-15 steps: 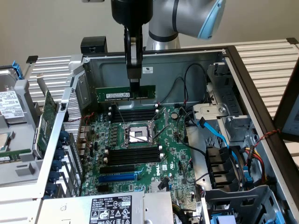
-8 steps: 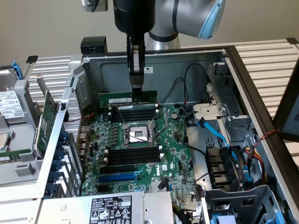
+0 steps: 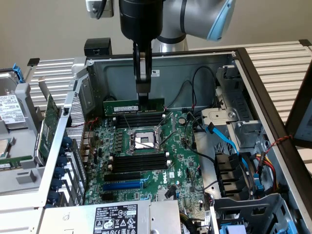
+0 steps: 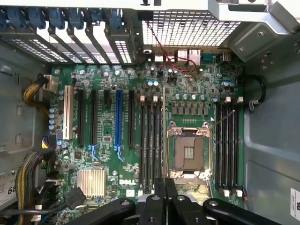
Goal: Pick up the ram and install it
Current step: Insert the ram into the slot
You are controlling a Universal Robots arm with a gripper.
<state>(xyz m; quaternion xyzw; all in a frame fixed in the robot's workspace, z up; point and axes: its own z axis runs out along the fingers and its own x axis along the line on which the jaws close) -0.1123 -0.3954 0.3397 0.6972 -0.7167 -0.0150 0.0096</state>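
Gripper (image 3: pixel 143 99) nearly shut, fingers pinching the ram (image 3: pixel 122 106) by its top edge, off-centre toward the ext. view's right end of the stick. Ram hangs level, long edge up, on the far side of the CPU socket (image 3: pixel 141 141), right over the black memory slots (image 3: pixel 127 119) there. Its bottom edge is v. close to them; can't tell if it touches.

Near to far from the socket:
- Nearest: grey box w/ white label (image 3: pixel 116 218) at the case's front edge.
- Blue slot (image 3: pixel 123 185), then a black slot bank (image 3: pixel 139 163) just near-side of the socket.
- Beyond the socket: far slots, ram, then the case wall (image 3: pixel 112 73) w/ open room btwn.

Blue cable (image 3: pixel 222 134) lies to the ext. view's right of the socket, clear of the ram's end. Black cable loop (image 3: pixel 195 83) sits past that same end, near but apart.

Wrist view: gripper (image 4: pixel 164 199) above the board, socket (image 4: pixel 190 154) btwn two slot banks.
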